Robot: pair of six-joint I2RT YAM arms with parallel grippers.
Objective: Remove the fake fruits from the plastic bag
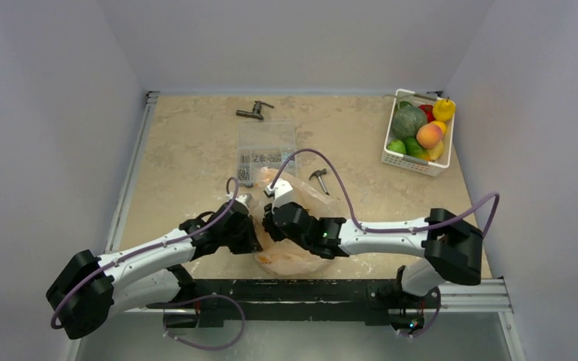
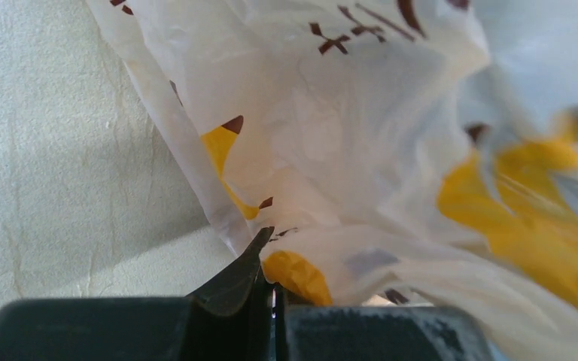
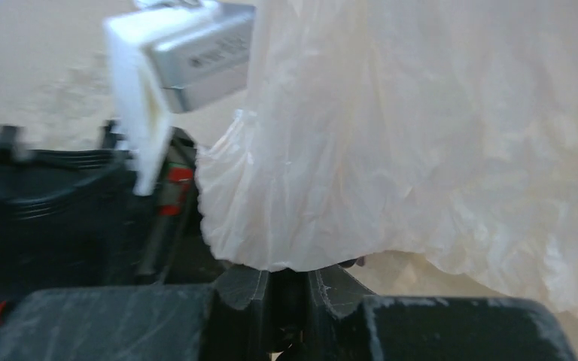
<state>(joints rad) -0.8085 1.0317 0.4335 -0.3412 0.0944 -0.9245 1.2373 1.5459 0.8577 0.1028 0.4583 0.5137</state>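
The translucent peach-orange plastic bag [image 1: 295,252] lies crumpled at the near middle of the table, between my two grippers. My left gripper [image 1: 254,219] is shut on a fold of the bag [image 2: 331,150] at its left side. My right gripper [image 1: 270,216] is shut on the bag's pale film [image 3: 421,135] from the right. Yellow-orange patches [image 2: 527,210] show through the film; I cannot tell whether they are print or contents. An orange-pink peach [image 1: 429,135] and a green ball [image 1: 396,147] lie in the white basket [image 1: 412,160] at the far right.
The basket also holds a large dark green bumpy vegetable [image 1: 408,120] and red and yellow pieces. A clear parts box [image 1: 267,149] stands behind the bag, a small hammer [image 1: 319,179] to its right, and a dark tool [image 1: 254,111] at the far edge. The left arm's wrist [image 3: 188,53] is close by.
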